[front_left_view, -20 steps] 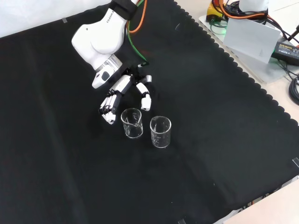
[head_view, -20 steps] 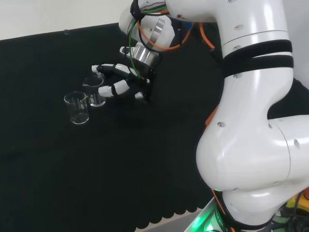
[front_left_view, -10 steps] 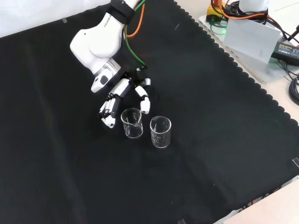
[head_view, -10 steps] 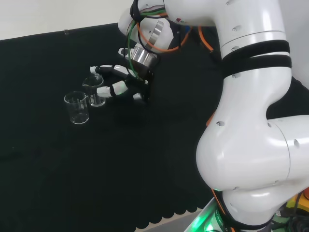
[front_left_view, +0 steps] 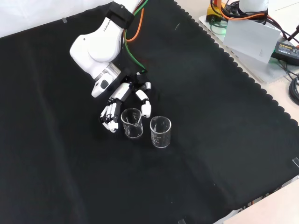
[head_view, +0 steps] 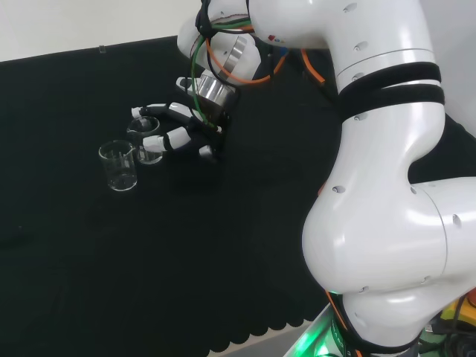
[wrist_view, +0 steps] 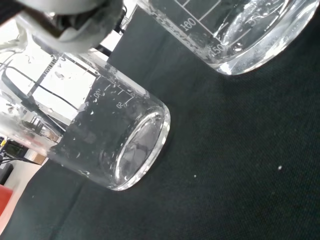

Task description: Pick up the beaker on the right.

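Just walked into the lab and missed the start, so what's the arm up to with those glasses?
A white robot arm has its hand down at the black cloth, beside two clear beakers. In the front view the fingers reach down on either side of the left beaker, apparently not closed on it yet. The right beaker stands apart, untouched. Both stand upright on the cloth, and nothing has been lifted.
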You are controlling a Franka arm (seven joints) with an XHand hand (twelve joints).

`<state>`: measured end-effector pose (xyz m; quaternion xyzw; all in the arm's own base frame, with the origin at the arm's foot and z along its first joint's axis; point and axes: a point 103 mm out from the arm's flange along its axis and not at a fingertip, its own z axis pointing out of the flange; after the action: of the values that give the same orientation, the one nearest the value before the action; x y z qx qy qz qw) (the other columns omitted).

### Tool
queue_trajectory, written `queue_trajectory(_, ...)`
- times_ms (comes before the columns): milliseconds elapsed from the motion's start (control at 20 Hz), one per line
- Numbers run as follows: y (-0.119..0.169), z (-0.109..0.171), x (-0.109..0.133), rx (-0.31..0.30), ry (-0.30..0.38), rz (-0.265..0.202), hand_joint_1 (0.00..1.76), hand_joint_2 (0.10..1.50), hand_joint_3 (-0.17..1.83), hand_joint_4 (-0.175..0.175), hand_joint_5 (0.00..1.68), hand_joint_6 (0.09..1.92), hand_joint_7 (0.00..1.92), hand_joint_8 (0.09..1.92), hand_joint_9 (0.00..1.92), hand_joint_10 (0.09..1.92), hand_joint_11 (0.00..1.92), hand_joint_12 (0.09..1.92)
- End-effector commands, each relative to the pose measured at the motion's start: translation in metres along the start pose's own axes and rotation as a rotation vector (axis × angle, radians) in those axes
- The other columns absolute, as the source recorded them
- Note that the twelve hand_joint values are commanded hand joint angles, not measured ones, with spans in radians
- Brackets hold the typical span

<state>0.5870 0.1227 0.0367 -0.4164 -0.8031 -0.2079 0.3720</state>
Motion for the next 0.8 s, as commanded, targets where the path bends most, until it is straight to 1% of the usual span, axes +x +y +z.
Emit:
queue_trajectory(50,-0.0002,0.006,0.0008,-0.009,0.008,-0.01,0.84,0.49,0.66,-0.078,0.46,0.09,0.33,0.67,0.41,0.68,0.0,1.28)
queue_trajectory(300,0.0004,0.0093,0.0023,-0.044,0.002,-0.018,0.87,0.49,0.66,-0.076,0.5,0.09,0.38,0.66,0.46,0.66,0.0,1.3)
queue_trajectory(800,0.0059,0.0061,0.003,-0.076,-0.006,-0.025,0.88,0.5,0.66,-0.077,0.51,0.09,0.39,0.66,0.46,0.65,0.0,1.32)
